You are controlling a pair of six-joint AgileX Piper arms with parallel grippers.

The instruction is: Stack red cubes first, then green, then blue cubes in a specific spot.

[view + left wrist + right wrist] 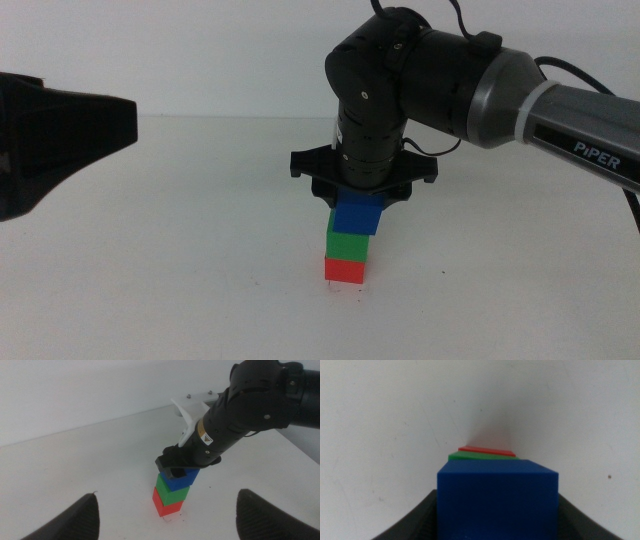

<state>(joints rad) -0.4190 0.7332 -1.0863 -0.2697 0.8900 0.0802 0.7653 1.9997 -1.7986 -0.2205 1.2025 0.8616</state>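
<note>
A stack stands at the table's middle: the red cube [345, 268] at the bottom, the green cube [349, 244] on it, the blue cube [358, 216] on top, set slightly to the right. My right gripper [361, 204] comes straight down from above and is shut on the blue cube. The right wrist view shows the blue cube [497, 500] filling the gap between the jaws, with edges of the green cube [482, 456] and red cube [487, 450] beyond. My left gripper [100, 125] waits at the left, open and empty; its fingers [75, 520] frame the stack [170, 497].
The white table [150, 280] lies around the stack. The right arm [520, 105] reaches in from the right, above the table. A white bracket [187, 412] shows behind the right arm in the left wrist view.
</note>
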